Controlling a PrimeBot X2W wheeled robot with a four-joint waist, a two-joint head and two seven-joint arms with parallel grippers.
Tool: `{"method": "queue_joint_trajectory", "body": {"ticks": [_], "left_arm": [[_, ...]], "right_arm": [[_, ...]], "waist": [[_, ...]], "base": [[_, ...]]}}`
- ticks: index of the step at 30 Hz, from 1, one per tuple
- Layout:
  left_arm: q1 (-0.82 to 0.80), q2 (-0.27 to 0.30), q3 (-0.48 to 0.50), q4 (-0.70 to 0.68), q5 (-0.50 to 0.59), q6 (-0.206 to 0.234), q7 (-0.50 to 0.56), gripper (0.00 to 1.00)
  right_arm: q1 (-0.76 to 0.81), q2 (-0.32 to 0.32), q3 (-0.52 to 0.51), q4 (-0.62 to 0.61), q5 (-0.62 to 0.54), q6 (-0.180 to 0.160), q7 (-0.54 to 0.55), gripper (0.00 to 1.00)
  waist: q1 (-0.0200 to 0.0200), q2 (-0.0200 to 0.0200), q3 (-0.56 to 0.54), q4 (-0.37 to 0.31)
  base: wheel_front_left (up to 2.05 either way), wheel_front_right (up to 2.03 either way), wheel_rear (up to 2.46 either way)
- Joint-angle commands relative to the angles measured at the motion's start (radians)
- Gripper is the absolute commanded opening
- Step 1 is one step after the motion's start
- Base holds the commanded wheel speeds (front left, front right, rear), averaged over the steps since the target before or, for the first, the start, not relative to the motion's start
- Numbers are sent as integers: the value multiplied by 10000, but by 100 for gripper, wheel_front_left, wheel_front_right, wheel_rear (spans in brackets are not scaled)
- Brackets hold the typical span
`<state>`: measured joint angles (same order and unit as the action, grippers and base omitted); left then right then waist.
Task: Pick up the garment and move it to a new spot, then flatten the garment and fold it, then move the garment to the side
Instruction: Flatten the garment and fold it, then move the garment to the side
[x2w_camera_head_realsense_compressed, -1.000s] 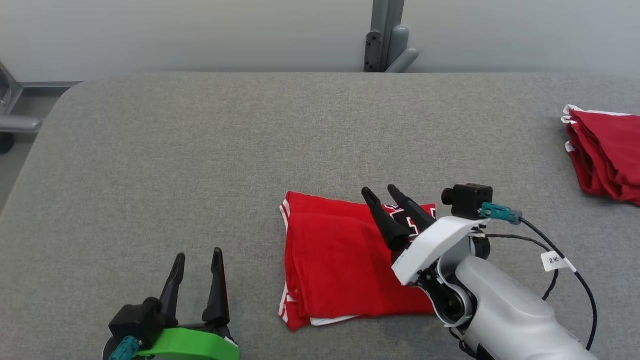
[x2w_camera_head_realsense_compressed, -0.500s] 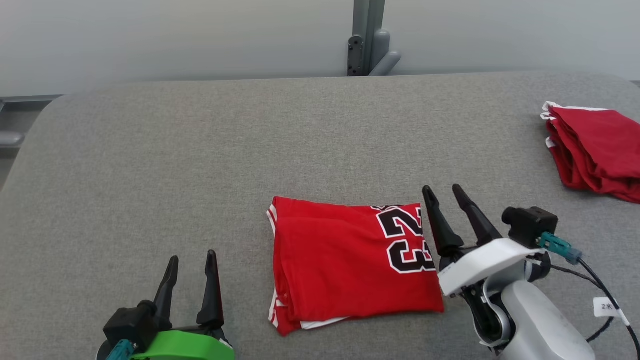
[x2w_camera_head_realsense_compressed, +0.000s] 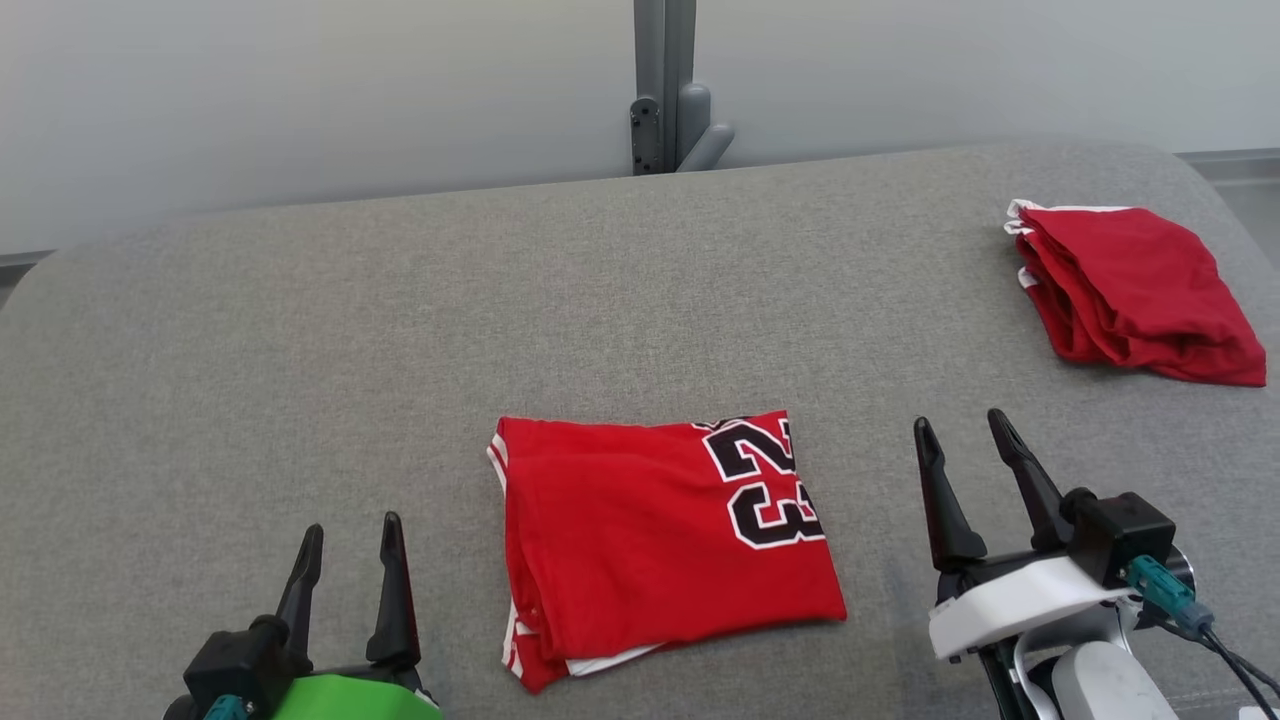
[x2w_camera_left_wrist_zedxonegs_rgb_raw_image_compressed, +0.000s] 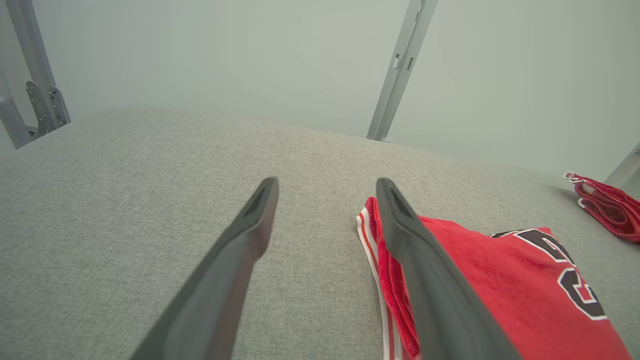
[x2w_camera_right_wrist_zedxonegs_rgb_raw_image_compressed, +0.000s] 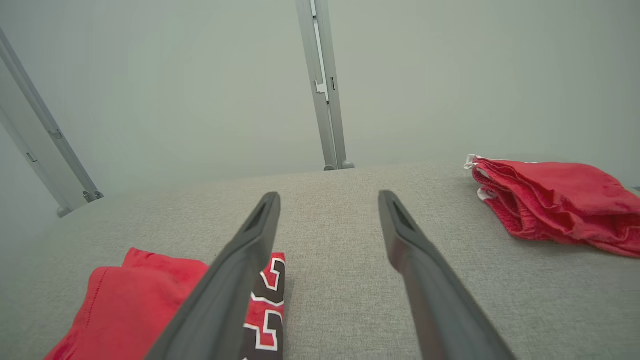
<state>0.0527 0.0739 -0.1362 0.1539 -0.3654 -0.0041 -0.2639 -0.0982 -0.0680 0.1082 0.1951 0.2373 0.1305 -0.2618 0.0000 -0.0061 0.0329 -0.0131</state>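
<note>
Head view overhead, steep; wrist views low, forward; all share garment (x2w_camera_head_realsense_compressed: 620, 540).

Carrier: grey fabric surface (x2w_camera_head_realsense_compressed: 300, 330), rounded corners | Near centre: folded red garment (x2w_camera_head_realsense_compressed: 640, 540), number 23 upward, lying flat | Far right: bunched red cloth (x2w_camera_head_realsense_compressed: 1130, 290), well apart

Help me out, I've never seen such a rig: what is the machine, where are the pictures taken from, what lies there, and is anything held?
It is a two-armed robot. One picture looks down from a camera on its head. Its left gripper and right gripper, each with two long dark fingers, stand open and hold nothing. Between them, on the grey table, lies a folded red jersey with the number 23. A second red garment lies at the far right. The other two pictures come from cameras on the wrists, each looking along that arm's own fingers toward the same cloths.
</note>
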Motion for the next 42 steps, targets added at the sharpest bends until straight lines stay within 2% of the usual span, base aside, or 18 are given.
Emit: {"method": "queue_joint_trajectory", "body": {"ticks": [1, 6, 27, 32, 36, 42], "left_arm": [[189, 54, 74, -30, 130, 57, -1, 100], [336, 12, 241, -114, 248, 77, -1, 100], [481, -83, 384, -97, 653, -63, -1, 100], [454, -91, 331, -58, 676, -90, -1, 100], [443, -104, 294, -20, 709, -85, -1, 100], [460, -113, 224, 31, 724, -99, -1, 100]], "right_arm": [[229, 60, -123, -160, -180, 1, -36, 100], [609, 144, -357, -380, -455, 1, -36, 100], [626, 172, -353, -312, -169, 1, -33, 100], [455, 158, -9, 0, -257, 1, 456, 100], [101, -303, 488, 552, -42, 1, 1245, 100], [-685, -1094, 1413, 1585, 1302, 0, 2544, 100]], "waist": [[0, 61, -152, -134], [0, 61, -290, -238], [0, 61, -402, -32], [0, 61, -413, 111], [0, 61, -392, 325], [0, 61, -285, 700]], "base": [[0, 0, 0], [0, 0, 0], [0, 0, 0], [0, 0, 0], [0, 0, 0], [0, 0, 0]]}}
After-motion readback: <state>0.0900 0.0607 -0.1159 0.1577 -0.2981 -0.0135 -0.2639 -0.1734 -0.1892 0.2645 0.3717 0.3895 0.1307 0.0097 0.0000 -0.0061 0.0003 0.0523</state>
